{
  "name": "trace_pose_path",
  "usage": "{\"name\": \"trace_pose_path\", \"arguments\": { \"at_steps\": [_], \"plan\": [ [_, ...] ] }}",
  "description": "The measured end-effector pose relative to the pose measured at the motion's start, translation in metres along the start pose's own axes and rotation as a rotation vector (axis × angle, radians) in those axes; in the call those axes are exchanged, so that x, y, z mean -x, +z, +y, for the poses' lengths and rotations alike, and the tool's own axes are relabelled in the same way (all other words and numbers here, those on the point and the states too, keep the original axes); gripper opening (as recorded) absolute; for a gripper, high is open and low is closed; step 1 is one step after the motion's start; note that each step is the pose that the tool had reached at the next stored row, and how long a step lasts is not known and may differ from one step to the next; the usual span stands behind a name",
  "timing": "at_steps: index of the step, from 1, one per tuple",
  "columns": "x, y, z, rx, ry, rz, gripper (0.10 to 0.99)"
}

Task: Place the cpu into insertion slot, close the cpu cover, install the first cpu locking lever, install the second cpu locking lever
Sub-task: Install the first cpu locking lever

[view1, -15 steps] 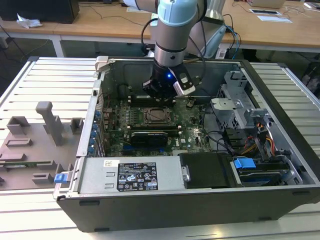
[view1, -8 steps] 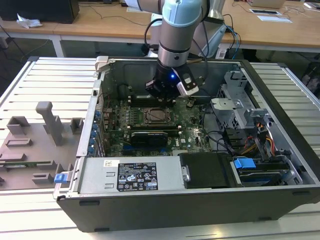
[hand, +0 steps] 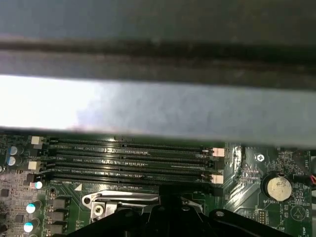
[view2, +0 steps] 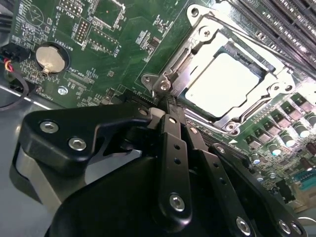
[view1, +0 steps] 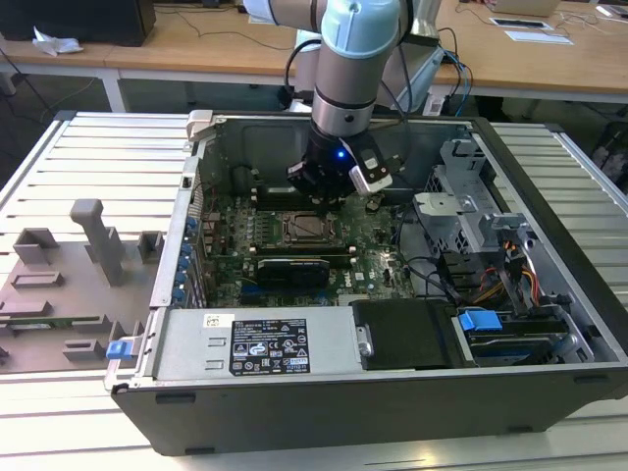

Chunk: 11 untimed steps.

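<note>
Cpu in socket, just beyond tool

Exterior view: open case seen from above, at a distance. Both wrist views: motherboard imaged close-up; socket region apparently shared.

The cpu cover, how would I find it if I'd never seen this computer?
Start at the open computer case and its green motherboard. Just beyond the black pincer, a shiny metal frame is the cpu cover, closed around the pale square cpu. Unlike the long black memory slots nearby, it is silvery and square.
</note>
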<state>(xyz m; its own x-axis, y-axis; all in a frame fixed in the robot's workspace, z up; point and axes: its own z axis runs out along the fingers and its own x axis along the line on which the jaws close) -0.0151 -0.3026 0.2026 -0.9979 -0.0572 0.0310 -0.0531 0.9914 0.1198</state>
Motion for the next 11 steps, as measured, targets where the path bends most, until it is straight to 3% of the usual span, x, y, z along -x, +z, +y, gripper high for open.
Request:
{"name": "trace_pose_path", "arguments": {
  "at_steps": [2,4,6,11],
  "plan": [
    [-0.0001,0.0007,-0.0003,0.000,0.000,0.0004,0.106],
    [0.0000,0.0012,0.0000,0.019,-0.001,-0.0006,0.106],
    [-0.0002,0.0022,0.0006,0.028,-0.001,-0.0023,0.106],
    [-0.0018,-0.0022,0.0008,0.022,-0.001,-0.0027,0.106]
  ]
}}
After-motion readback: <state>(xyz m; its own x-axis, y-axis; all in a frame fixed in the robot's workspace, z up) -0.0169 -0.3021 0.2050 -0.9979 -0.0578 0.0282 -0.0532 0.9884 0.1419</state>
